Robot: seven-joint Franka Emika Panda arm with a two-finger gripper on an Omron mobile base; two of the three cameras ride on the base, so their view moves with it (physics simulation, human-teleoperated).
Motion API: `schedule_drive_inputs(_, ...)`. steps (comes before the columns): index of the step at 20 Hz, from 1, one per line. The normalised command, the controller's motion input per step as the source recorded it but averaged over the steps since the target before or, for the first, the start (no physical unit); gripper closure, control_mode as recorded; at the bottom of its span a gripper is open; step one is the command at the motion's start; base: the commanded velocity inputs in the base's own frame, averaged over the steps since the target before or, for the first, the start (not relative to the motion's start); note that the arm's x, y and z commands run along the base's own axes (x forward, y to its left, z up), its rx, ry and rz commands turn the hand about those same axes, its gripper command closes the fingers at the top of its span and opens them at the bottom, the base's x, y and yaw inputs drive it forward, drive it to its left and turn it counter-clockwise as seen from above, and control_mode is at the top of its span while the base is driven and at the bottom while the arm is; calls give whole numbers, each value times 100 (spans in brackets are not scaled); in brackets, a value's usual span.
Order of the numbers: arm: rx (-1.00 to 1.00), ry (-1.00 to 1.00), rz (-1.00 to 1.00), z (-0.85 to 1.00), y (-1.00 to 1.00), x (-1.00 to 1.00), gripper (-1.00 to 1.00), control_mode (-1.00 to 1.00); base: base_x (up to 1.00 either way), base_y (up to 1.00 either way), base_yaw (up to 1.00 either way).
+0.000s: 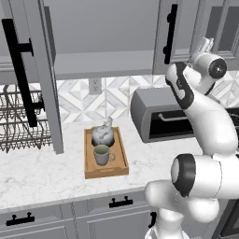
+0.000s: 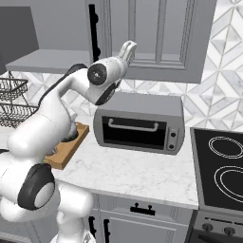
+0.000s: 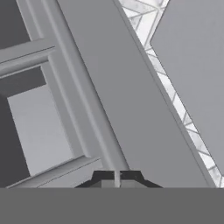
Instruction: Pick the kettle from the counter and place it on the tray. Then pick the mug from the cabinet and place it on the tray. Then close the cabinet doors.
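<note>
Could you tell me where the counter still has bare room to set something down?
The counter is bare left of the tray, below the dish rack, and in front of the toaster oven up to the stove. The tray is crowded: the kettle and the mug fill it.

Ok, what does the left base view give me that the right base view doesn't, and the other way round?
Left base view: the kettle and the mug standing on the tray, and the open left cabinet door. Right base view: the black cooktop right of the toaster oven; the arm covers the tray's contents there. Both: tray, toaster oven, dish rack, counter.
</note>
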Motion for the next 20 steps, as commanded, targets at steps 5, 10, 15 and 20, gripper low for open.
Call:
schedule_drive_inputs(5, 0, 24, -17, -11, 0, 96, 100, -100, 0, 0, 0)
schedule_drive_inputs(10, 0, 30, -4, -14, -5, 74, 100, -100, 0, 0, 0)
schedule_drive_inputs(15, -1, 10, 4, -14, 0, -41, 100, -100, 0, 0, 0)
schedule_drive_inputs(20, -2, -2, 11, 1, 0, -97, 100, -100, 0, 0, 0)
